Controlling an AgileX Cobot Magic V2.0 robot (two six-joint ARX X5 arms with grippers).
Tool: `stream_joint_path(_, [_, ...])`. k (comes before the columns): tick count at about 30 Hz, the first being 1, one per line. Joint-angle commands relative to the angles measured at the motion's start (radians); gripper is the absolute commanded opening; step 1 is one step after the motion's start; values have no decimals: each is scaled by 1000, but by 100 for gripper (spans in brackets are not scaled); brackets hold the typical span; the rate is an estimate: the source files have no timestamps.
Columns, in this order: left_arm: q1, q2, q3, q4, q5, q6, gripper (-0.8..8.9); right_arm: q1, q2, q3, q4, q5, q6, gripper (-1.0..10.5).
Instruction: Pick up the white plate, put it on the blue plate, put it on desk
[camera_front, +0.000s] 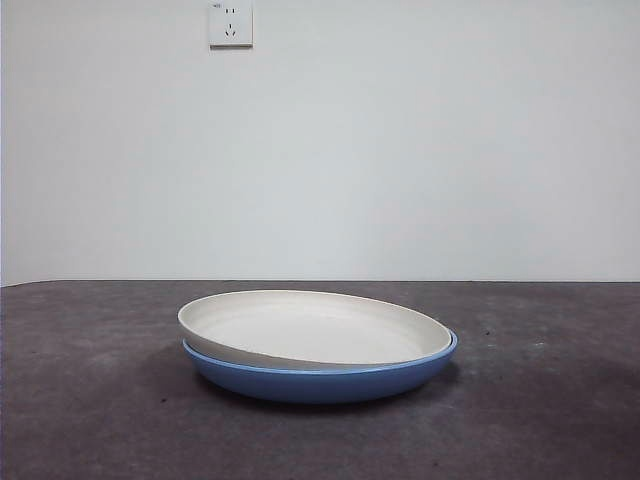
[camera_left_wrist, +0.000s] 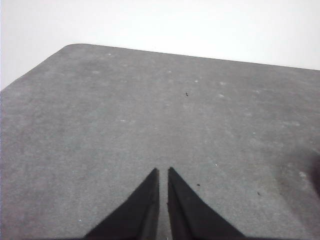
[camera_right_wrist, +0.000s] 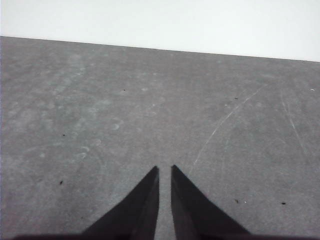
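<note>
The left gripper (camera_left_wrist: 163, 172) had its two black jaws drawn nearly together, only a thin slit between the tips, and nothing was caught in them. Below and ahead of those jaws lay bare desk (camera_left_wrist: 125, 125), grey and mottled, running out to a rounded far corner against a pale wall (camera_left_wrist: 200, 25). No plate showed in that wrist view.

The right gripper (camera_right_wrist: 165, 171) was in the same state: jaws closed to a narrow gap, holding nothing. It hung over another bare stretch of the desk, marked with a few faint pale scratches (camera_right_wrist: 225, 120) and small dark specks, with the straight far edge of the desk and the pale wall beyond. No plate showed there either, so both grippers were apart from the plates.

In the front view neither arm appeared. The white plate (camera_front: 310, 330) sat on top of the blue plate (camera_front: 320, 382), and the pair rested on the desk near the middle of its width, back from the near edge. The white plate was not seated level: it was tilted, its rim riding higher and overhanging slightly toward the desk's left side, while on the right it sank inside the blue rim, which showed as a thin blue line around it. The blue plate lay flat on the desk. On the wall behind, high up, was a white wall socket (camera_front: 230, 23).
</note>
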Motion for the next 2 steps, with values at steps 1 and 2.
stream_joint_path(1, [1, -1, -21, -6, -2, -3, 28, -2, -2, -5, 9, 0, 16, 37])
stream_joint_path(2, [1, -1, -21, -6, -3, -3, 28, -2, -2, -5, 9, 0, 16, 37])
